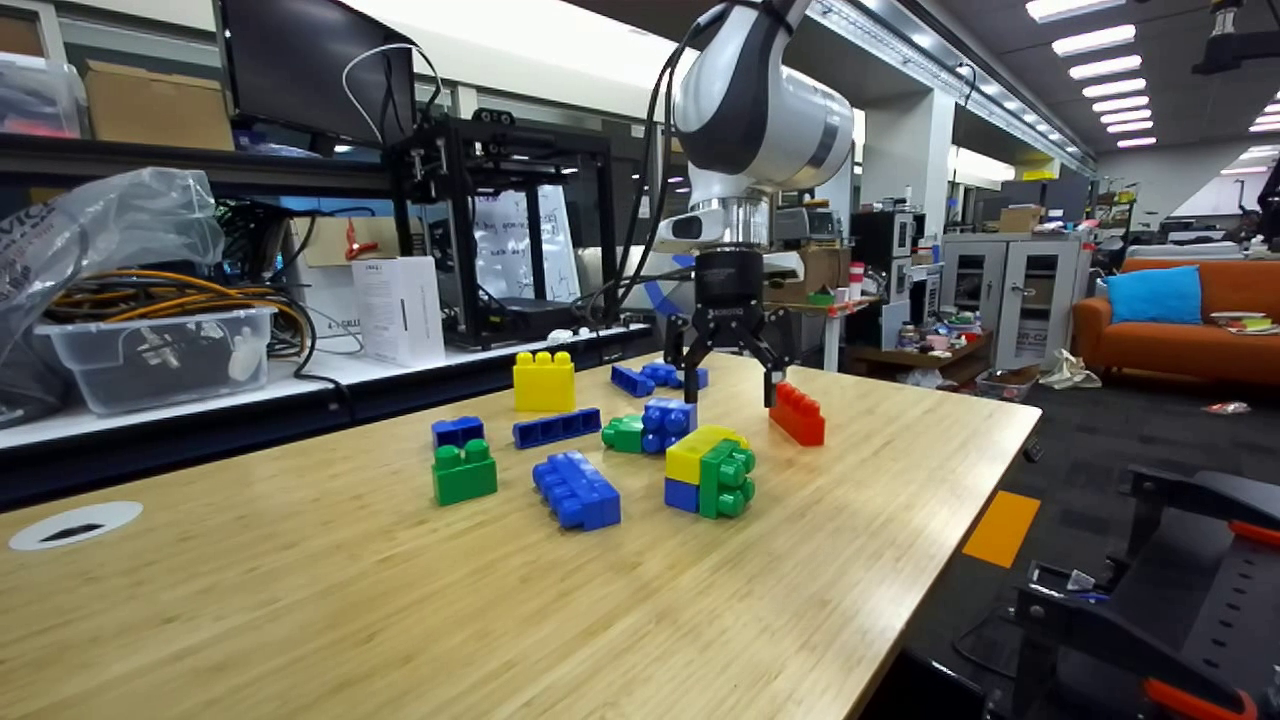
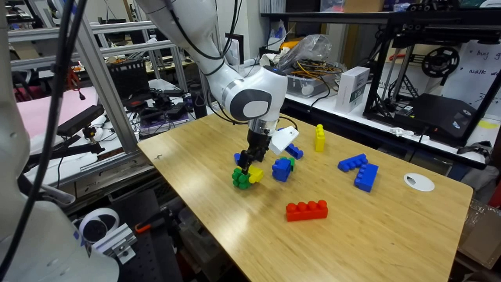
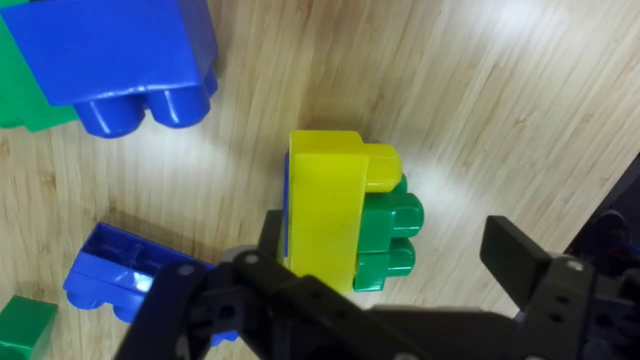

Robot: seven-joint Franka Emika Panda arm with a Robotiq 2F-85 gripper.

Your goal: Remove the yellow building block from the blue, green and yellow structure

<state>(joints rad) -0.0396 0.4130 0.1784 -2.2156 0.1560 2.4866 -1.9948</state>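
The structure lies on the table with its studs facing sideways. The yellow building block point(image 1: 703, 453) is on top, a blue piece point(image 1: 683, 496) is below it, and a green brick point(image 1: 727, 482) covers part of the studded side. In the wrist view the yellow block point(image 3: 327, 210) and green brick point(image 3: 380, 235) sit between the fingers, nearer the left finger, which hides the yellow block's lower edge. My gripper point(image 1: 730, 393) is open and empty, above the structure. In an exterior view my gripper point(image 2: 251, 164) partly covers the yellow block point(image 2: 256, 174). Contact cannot be told.
A blue-and-green pair point(image 1: 668, 424) lies close behind the structure. A blue brick point(image 1: 577, 490) and a lone green block point(image 1: 465, 473) are beside it. A red brick point(image 1: 797, 413), a taller yellow block point(image 1: 544, 382) and more blue bricks point(image 2: 366, 177) are around.
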